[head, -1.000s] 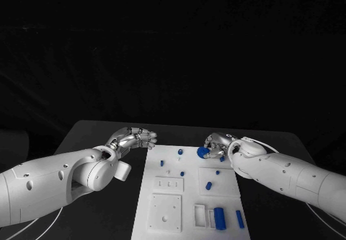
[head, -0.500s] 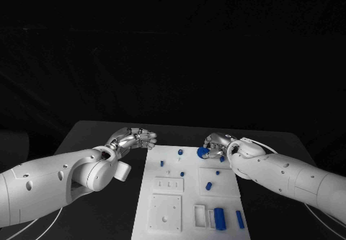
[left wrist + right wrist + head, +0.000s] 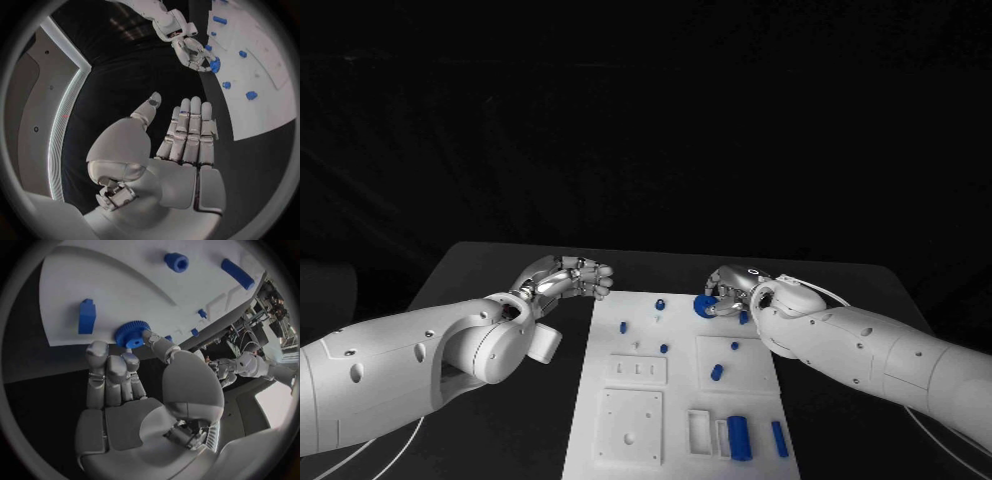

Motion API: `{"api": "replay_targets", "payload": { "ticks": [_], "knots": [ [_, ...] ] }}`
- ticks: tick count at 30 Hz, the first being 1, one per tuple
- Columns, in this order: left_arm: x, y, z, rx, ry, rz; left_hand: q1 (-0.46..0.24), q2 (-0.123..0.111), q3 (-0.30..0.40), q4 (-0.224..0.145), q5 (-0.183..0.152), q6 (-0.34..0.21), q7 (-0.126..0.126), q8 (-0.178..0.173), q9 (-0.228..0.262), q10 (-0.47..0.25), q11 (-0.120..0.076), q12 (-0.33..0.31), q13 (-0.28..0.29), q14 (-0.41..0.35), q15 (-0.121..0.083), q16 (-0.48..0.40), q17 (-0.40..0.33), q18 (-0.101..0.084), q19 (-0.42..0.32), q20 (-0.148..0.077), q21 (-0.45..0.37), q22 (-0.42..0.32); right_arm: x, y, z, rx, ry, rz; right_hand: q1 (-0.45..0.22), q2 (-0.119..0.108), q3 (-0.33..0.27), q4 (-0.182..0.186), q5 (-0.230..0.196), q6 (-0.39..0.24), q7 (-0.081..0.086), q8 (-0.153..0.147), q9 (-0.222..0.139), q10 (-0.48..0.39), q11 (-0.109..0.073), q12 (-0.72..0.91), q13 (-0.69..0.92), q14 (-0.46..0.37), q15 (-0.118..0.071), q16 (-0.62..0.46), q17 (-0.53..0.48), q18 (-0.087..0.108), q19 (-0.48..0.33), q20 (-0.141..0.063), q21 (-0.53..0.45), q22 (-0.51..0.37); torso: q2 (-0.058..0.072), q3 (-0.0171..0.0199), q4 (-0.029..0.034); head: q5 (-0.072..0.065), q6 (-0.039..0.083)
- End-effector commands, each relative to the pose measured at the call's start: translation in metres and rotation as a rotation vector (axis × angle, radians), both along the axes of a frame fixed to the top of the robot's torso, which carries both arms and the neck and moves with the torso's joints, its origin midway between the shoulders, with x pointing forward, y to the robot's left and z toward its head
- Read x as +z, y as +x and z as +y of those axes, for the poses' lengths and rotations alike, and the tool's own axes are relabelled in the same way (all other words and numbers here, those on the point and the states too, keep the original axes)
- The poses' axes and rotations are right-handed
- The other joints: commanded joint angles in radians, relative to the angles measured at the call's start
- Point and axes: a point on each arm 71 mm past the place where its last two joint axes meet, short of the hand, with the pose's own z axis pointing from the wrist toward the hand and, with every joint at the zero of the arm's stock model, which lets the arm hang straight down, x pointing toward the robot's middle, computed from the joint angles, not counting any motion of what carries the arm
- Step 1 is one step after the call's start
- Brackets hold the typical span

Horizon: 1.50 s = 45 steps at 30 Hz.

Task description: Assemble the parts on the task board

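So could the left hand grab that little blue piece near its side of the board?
Probably yes. The left hand is open, beside the task board, and nothing lies between it and the small blue part.

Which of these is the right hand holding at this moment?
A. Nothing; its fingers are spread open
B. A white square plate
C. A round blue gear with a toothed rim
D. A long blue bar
C: in the right wrist view the right hand pinches a blue gear with a toothed rim at the edge of the white board; the head view shows the same.
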Motion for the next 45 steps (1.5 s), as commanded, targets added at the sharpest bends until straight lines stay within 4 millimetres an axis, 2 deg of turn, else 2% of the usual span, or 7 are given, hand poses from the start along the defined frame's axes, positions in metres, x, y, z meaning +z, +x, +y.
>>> {"api": "replay_targets", "payload": {
  "ticks": [1,15,22,26,32,41,45],
  "knots": [
    [0.002,-0.001,-0.001,-0.014,-0.009,-0.007,-0.005,-0.002,0.004,0.002,0.003,0.002,0.006,-0.006,-0.002,0.008,0.002,-0.005,-0.002,0.006,0.005,-0.006,0.001,0.021,-0.006,0.001,0.003,0.0,-0.008,-0.002,-0.001,0.005,-0.058,0.01,0.015,-0.002,0.012,-0.001,-0.01,0.043,0.015,0.003,0.001,0.002,-0.008,0.007,-0.003,0.001,-0.006,-0.005,0.002,0.064,0.004,0.0,0.005,0.02,0.001,-0.0006,0.0008,0.0,-0.003],
    [0.002,-0.001,-0.001,-0.014,-0.01,-0.007,-0.005,-0.002,0.005,0.002,0.003,0.003,0.006,-0.006,-0.002,0.008,0.002,-0.005,-0.002,0.006,0.005,-0.006,0.002,0.021,-0.006,0.001,0.003,0.0,-0.016,-0.008,0.005,0.037,-0.123,-0.011,0.01,-0.019,0.02,-0.001,-0.013,0.047,0.014,0.004,0.003,0.004,-0.009,0.008,-0.007,0.003,-0.007,-0.007,0.008,0.064,0.005,0.002,0.01,0.02,-0.001,0.0001,-0.0005,0.001,-0.007],
    [0.002,-0.002,0.0,-0.013,-0.01,-0.007,-0.005,-0.002,0.005,0.002,0.003,0.003,0.006,-0.006,-0.002,0.009,0.002,-0.006,-0.001,0.006,0.005,-0.007,0.002,0.021,-0.006,0.001,0.003,0.0,-0.014,-0.009,0.006,0.042,-0.151,-0.062,0.015,-0.015,0.033,0.0,-0.01,0.061,0.01,0.01,0.008,0.006,-0.013,0.009,-0.011,0.004,-0.01,-0.009,0.011,0.064,0.005,0.003,0.012,0.019,-0.001,0.0001,-0.0013,0.0,-0.006],
    [0.002,-0.002,-0.001,-0.014,-0.009,-0.008,-0.005,-0.002,0.005,0.002,0.003,0.003,0.006,-0.006,-0.002,0.009,0.001,-0.006,-0.001,0.007,0.005,-0.007,0.003,0.021,-0.006,0.001,0.003,0.0,-0.012,-0.01,0.008,0.047,-0.173,-0.094,0.009,-0.011,0.056,0.022,0.011,0.082,0.003,0.018,0.013,0.009,-0.019,0.009,-0.016,0.006,-0.016,-0.012,0.015,0.064,0.006,0.004,0.014,0.018,-0.002,0.0002,-0.0012,-0.001,-0.003],
    [0.002,-0.002,-0.001,-0.013,-0.008,-0.009,-0.005,-0.001,0.005,0.003,0.003,0.003,0.006,-0.006,-0.002,0.009,0.001,-0.006,-0.001,0.007,0.005,-0.007,0.003,0.021,-0.006,0.001,0.003,0.0,-0.01,-0.012,0.012,0.054,-0.179,-0.126,0.013,-0.008,0.071,0.027,0.017,0.095,-0.001,0.023,0.016,0.012,-0.023,0.009,-0.019,0.007,-0.019,-0.014,0.019,0.064,0.008,0.003,0.016,0.017,-0.001,0.0,-0.0003,-0.001,-0.002],
    [0.002,-0.002,0.001,-0.009,-0.007,-0.01,-0.006,-0.001,0.005,0.003,0.003,0.004,0.006,-0.006,-0.002,0.01,0.001,-0.006,-0.001,0.007,0.005,-0.007,0.003,0.021,-0.005,0.001,0.003,0.0,-0.001,-0.018,0.017,0.064,-0.164,-0.199,0.013,-0.027,0.095,0.044,-0.008,0.103,-0.004,0.022,0.017,0.017,-0.026,0.01,-0.025,0.009,-0.022,-0.016,0.024,0.064,0.011,0.002,0.019,0.016,-0.001,-0.0001,-0.0026,0.0,-0.001],
    [0.002,-0.002,0.001,-0.011,-0.008,-0.01,-0.006,-0.001,0.005,0.003,0.003,0.004,0.006,-0.006,-0.002,0.01,0.001,-0.006,-0.001,0.007,0.005,-0.007,0.004,0.021,-0.005,0.001,0.003,0.0,0.006,-0.022,0.023,0.08,-0.161,-0.239,0.018,-0.037,0.108,0.053,-0.018,0.107,-0.005,0.021,0.018,0.02,-0.027,0.01,-0.027,0.011,-0.023,-0.018,0.027,0.064,0.013,0.001,0.02,0.016,-0.001,-0.0004,-0.0013,-0.002,0.0]
  ]
}}
